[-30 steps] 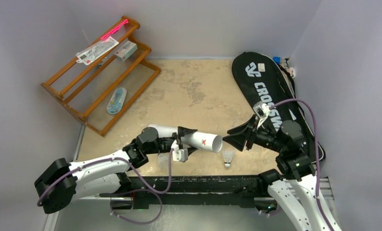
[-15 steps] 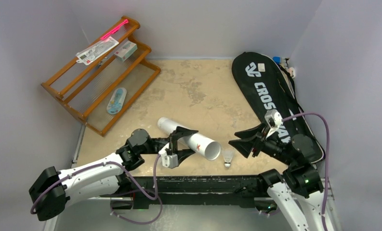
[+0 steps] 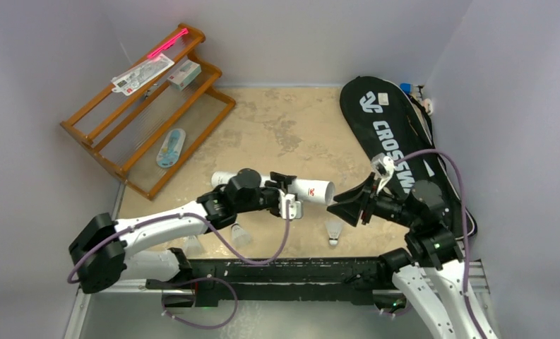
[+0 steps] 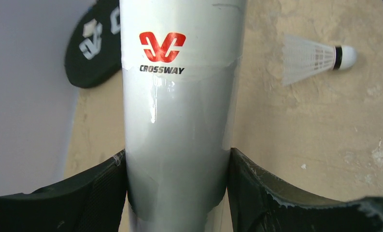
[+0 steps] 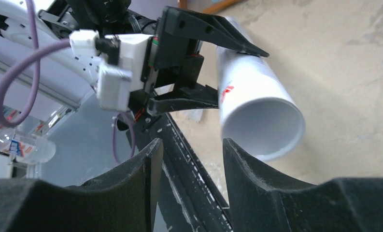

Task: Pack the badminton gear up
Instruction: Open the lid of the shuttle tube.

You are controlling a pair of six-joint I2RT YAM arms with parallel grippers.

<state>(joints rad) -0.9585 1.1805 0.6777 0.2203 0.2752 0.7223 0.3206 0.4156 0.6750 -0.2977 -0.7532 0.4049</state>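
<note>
My left pincer (image 3: 284, 192) clamped across long glossy white-silver tube (image 3: 316, 189). Tube's open mouth points at my right pincer (image 3: 349, 205), just beside it. Right pincer partly open, holding nothing. Small white feather shuttlecock (image 3: 334, 231) on beige worktop (image 3: 291, 127), near side of right pincer.

Overhead plus wrist close-ups sharing tube (image 4: 175, 121)

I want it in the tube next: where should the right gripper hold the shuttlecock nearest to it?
Hold the shuttlecock by its black-banded cork end, from above, jaws across it: it seems to lie on its side, and the flared feather skirt would likely crush.
</note>
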